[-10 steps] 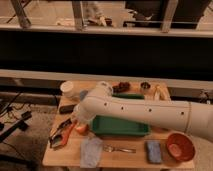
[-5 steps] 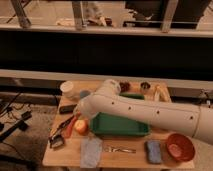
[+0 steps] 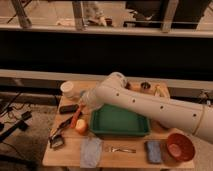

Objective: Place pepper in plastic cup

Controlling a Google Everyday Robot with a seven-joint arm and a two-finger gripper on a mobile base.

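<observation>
green tray; fork, blue sponge, red bowl

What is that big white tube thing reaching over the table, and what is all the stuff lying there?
That big white tube is a robot's arm. It reaches in from the right, and the single picture looks down on the wooden table from above and in front. At the arm's far end is its gripper, the robot's "hand", hanging over the table's left side. It is holding the long orange-red pepper.

On the table lie a green rectangular tray, a round orange-yellow fruit, a white plastic cup at the back left, a metal fork, a grey cloth, a blue sponge and a red-brown bowl.
</observation>
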